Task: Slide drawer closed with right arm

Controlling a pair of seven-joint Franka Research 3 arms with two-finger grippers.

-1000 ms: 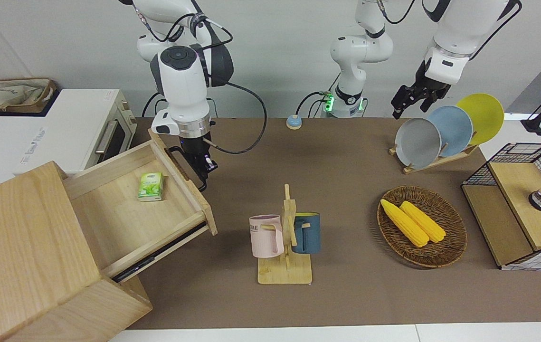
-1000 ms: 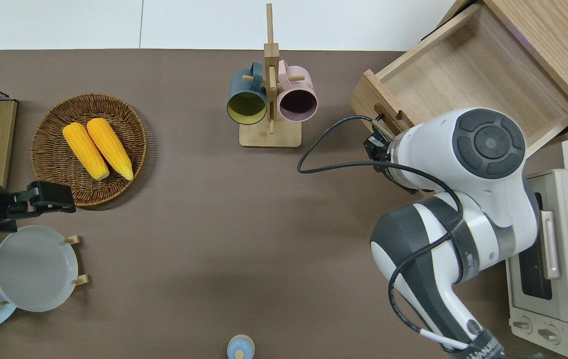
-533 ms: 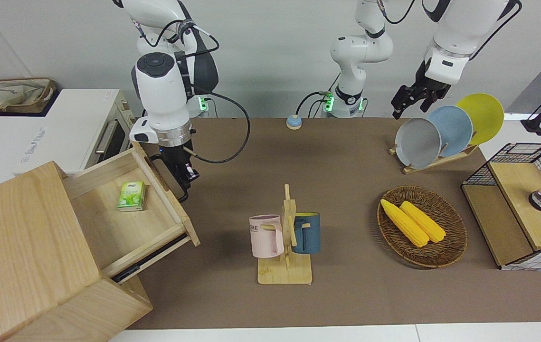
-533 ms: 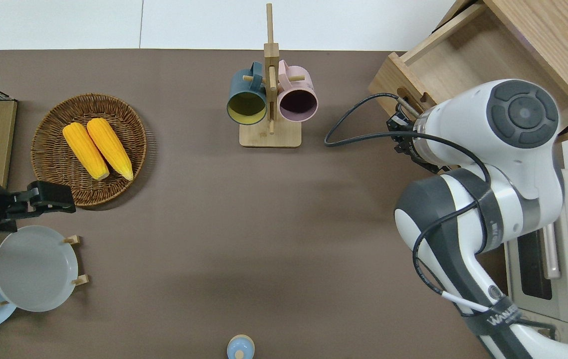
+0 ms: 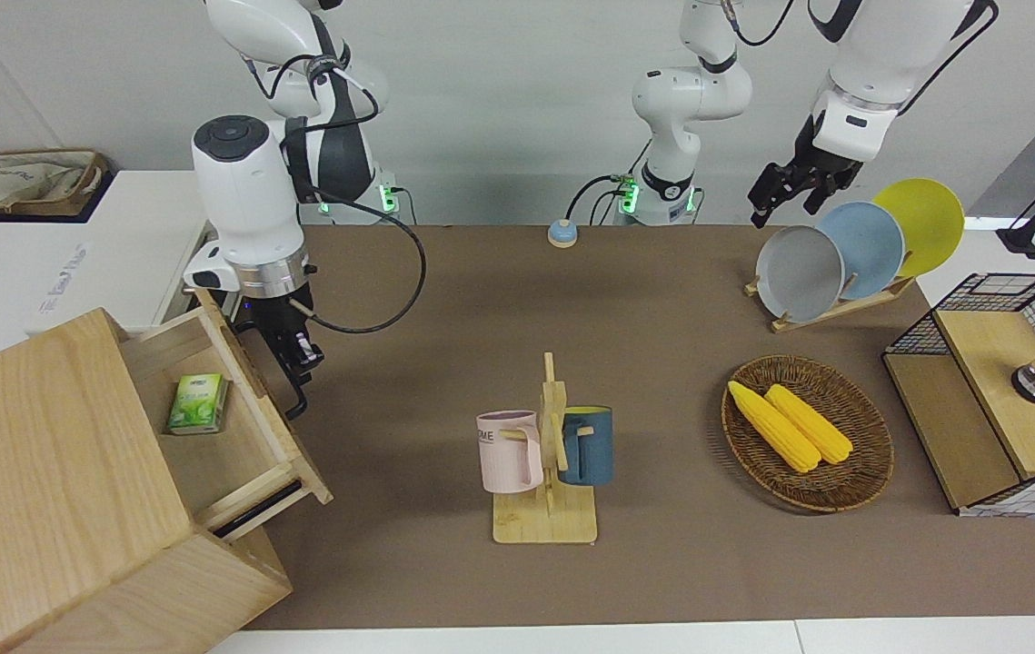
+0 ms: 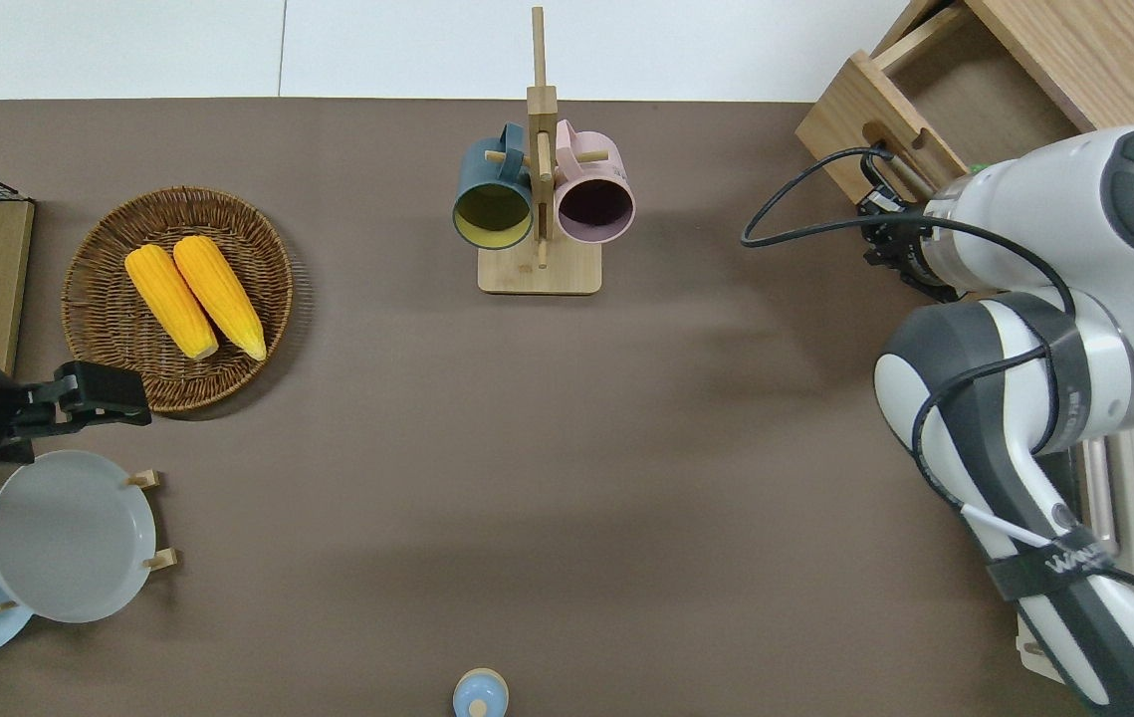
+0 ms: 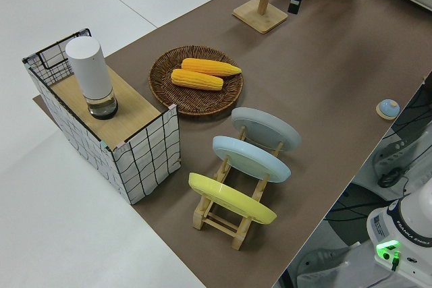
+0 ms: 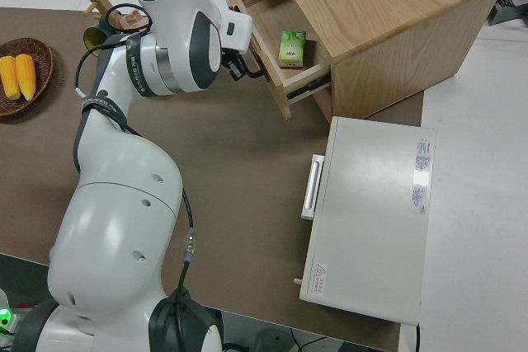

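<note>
The pale-wood drawer stands partly open from the big cabinet at the right arm's end of the table. A green packet lies in it. My right gripper is against the drawer's front panel, at the black loop handle. In the overhead view the gripper is mostly hidden under its wrist. The right side view shows the drawer, the packet and the cabinet. My left arm is parked.
A mug rack with a pink and a blue mug stands mid-table. A wicker basket with two corn cobs, a plate rack and a wire-mesh box are toward the left arm's end. A white oven stands beside the cabinet.
The drawer has slid well into the cabinet, carrying the green packet along. My right gripper has moved with the front panel toward the cabinet. The left arm has not moved.
</note>
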